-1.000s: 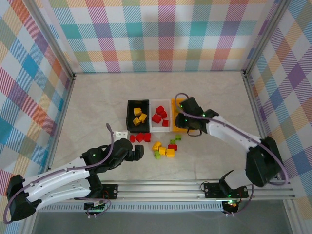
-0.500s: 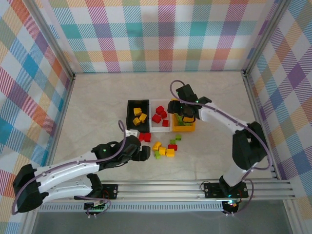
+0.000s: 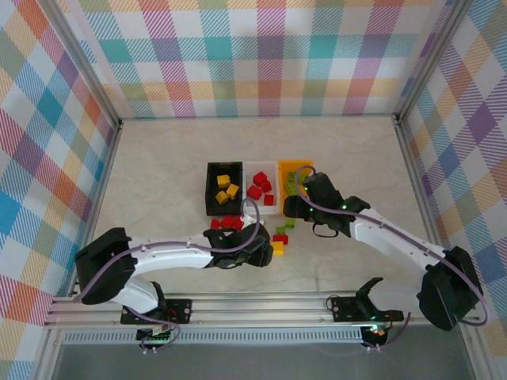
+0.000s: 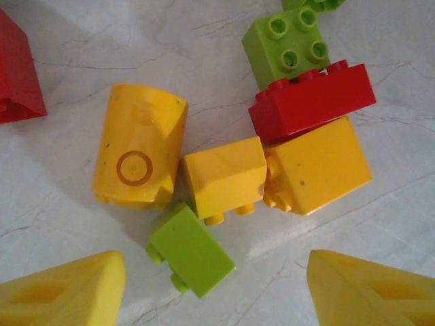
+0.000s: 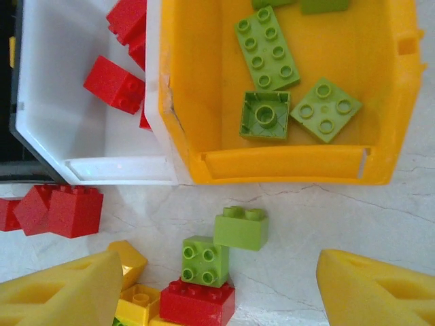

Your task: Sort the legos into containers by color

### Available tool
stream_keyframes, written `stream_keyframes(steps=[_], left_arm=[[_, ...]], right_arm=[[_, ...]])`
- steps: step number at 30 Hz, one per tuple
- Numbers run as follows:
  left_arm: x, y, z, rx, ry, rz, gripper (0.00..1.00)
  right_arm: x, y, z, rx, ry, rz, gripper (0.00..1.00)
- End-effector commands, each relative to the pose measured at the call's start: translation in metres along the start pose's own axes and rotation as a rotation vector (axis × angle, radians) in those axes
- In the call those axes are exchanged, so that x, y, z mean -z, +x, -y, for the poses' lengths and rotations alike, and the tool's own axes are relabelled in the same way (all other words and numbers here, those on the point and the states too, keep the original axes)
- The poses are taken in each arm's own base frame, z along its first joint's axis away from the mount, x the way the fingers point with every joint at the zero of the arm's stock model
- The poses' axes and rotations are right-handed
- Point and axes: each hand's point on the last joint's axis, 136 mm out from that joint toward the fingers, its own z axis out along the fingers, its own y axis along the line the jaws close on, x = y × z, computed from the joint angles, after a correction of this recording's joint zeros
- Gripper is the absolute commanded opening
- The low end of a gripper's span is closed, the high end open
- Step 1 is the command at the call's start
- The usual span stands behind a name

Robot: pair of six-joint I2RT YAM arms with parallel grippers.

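Legos (image 4: 224, 178), studded plastic, face left end effector (image 4: 214, 282) and right end effector (image 5: 219, 272), parted, empty.

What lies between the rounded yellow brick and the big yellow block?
A smaller yellow brick, in the left wrist view; it touches the big yellow block and sits close beside the rounded yellow brick.

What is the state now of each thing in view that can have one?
black bin, upright, holds yellow legos
white bin, upright, holds red legos
orange-yellow bin, upright, holds green legos
loose legos, unsorted, lying mixed on the table
left fingers, open, empty
right fingers, open, empty
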Motion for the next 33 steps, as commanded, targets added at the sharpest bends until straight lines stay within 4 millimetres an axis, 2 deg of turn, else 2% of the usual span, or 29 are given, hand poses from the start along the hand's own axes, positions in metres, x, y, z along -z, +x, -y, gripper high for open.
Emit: stream_keyframes(steps=[1, 7, 12, 19, 21, 24, 26, 29, 33], left_arm=[[-0.004, -0.008, 0.004, 0.001, -0.021, 0.026, 0.67], [-0.02, -0.002, -0.008, 0.009, -0.085, 0.007, 0.55], [-0.024, 0.004, -0.01, 0.017, -0.092, -0.015, 0.43], [-0.011, 0.005, -0.01, 0.038, -0.061, 0.005, 0.23], [-0.005, 0.009, -0.015, 0.041, -0.078, -0.009, 0.2], [0.007, 0.005, -0.015, 0.052, -0.07, 0.008, 0.18], [0.021, -0.007, -0.013, 0.05, -0.066, 0.044, 0.18], [0.039, -0.039, -0.008, 0.034, -0.06, 0.097, 0.18], [0.044, -0.1, 0.013, 0.021, -0.012, 0.144, 0.19]], right_arm=[[0.011, -0.005, 0.003, -0.024, -0.01, 0.054, 0.76], [0.017, -0.003, 0.012, -0.013, 0.015, 0.069, 0.77], [0.022, -0.005, 0.015, -0.013, 0.027, 0.089, 0.77], [0.023, -0.007, 0.018, -0.017, 0.04, 0.101, 0.77], [0.022, -0.006, 0.02, -0.025, 0.048, 0.1, 0.77], [0.022, -0.003, 0.025, -0.04, 0.061, 0.105, 0.77], [0.022, 0.0, 0.03, -0.055, 0.074, 0.106, 0.77], [0.021, 0.01, 0.041, -0.081, 0.102, 0.094, 0.77], [0.016, 0.029, 0.056, -0.118, 0.123, 0.069, 0.77]])
